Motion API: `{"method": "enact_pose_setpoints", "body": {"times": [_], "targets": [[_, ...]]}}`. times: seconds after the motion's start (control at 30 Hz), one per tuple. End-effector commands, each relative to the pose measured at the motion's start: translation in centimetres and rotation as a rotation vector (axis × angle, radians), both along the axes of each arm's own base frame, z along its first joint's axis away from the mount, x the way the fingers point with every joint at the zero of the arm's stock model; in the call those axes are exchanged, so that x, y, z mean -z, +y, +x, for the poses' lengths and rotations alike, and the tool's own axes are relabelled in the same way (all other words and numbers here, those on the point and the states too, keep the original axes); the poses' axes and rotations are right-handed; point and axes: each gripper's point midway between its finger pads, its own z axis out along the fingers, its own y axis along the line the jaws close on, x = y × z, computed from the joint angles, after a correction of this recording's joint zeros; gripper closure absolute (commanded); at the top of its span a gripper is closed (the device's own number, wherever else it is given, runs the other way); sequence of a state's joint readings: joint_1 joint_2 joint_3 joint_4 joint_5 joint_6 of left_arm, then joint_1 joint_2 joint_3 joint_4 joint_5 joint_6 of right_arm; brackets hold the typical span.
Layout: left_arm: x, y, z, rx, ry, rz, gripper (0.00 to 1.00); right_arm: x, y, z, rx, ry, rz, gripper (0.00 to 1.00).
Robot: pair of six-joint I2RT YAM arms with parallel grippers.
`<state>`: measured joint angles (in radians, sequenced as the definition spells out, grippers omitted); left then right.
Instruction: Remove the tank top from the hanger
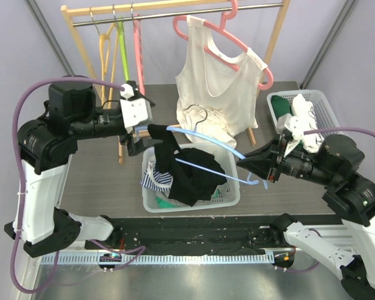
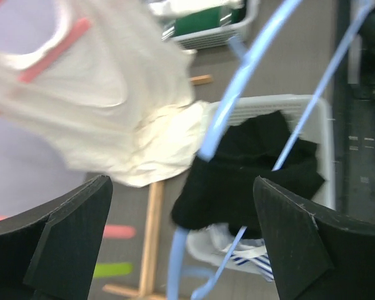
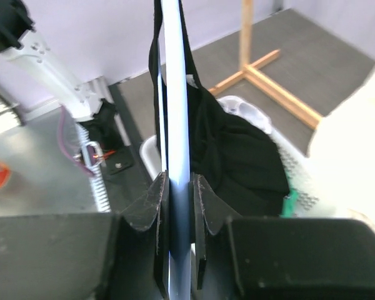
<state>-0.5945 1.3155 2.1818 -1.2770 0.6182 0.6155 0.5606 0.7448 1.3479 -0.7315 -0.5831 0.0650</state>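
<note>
A light blue hanger [image 1: 206, 139] is held level above a white basket [image 1: 231, 199]. A black tank top [image 1: 187, 172] hangs from the hanger's left end and droops into the basket. My right gripper [image 1: 247, 164] is shut on the hanger's right end; in the right wrist view the jaws [image 3: 178, 194] pinch the blue bar [image 3: 175, 94], with the black top [image 3: 237, 156] beyond. My left gripper [image 1: 136, 140] is open and empty just left of the top's raised end. In the left wrist view its gripper [image 2: 181, 250] is spread wide before the hanger [image 2: 219, 125] and the black cloth [image 2: 250, 162].
A white tank top [image 1: 219, 81] hangs on a pink hanger from the wooden rack [image 1: 272, 37] behind. Coloured empty hangers [image 1: 122, 44] hang at the rack's left. A second white basket [image 1: 275, 103] with clothes stands at the right. Striped and green cloth lie in the near basket.
</note>
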Motion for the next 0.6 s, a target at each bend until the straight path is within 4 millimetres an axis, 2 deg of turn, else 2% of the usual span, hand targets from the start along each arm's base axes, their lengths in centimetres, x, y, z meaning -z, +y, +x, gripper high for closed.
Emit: {"method": "enact_pose_setpoints", "body": {"times": [0.0,0.03,0.1,0.13,0.23,0.27,0.3,0.37,0.47,0.57], "targets": [[-4.6,4.4,3.5,-0.333,-0.206,-0.048,0.0,-3.2,-2.9,0.4,0.138,-0.19,-0.013,0.99],[-4.2,4.7,3.7,-0.359,-0.185,-0.056,0.0,-3.7,-3.2,0.2,0.146,-0.208,-0.01,0.99],[-3.4,4.3,2.1,-0.316,-0.109,-0.099,0.02,-4.1,-3.9,0.3,0.179,-0.246,-0.017,0.99],[-1.8,4.0,2.2,-0.306,-0.055,-0.082,0.05,-4.6,-4.2,0.3,0.196,-0.266,-0.015,0.99],[0.1,3.3,1.7,-0.303,0.067,-0.108,0.18,-5.6,-4.8,0.6,0.23,-0.309,-0.015,0.99],[-0.2,3.1,2.1,-0.313,0.082,-0.139,0.3,-5.6,-4.8,0.7,0.23,-0.31,-0.016,0.99],[0.0,2.6,1.9,-0.293,0.109,-0.154,0.37,-5.8,-4.8,0.7,0.229,-0.32,-0.014,0.99],[0.2,1.5,1.9,-0.274,0.185,-0.193,0.45,-5.9,-4.6,1.1,0.236,-0.322,-0.019,0.99],[0.1,-0.3,2.1,-0.228,0.275,-0.239,0.39,-6.1,-4.4,1.3,0.225,-0.324,-0.02,0.99],[0.3,-1.8,2.5,-0.186,0.348,-0.253,0.39,-6.2,-4.3,1.1,0.217,-0.322,-0.016,0.99]]}}
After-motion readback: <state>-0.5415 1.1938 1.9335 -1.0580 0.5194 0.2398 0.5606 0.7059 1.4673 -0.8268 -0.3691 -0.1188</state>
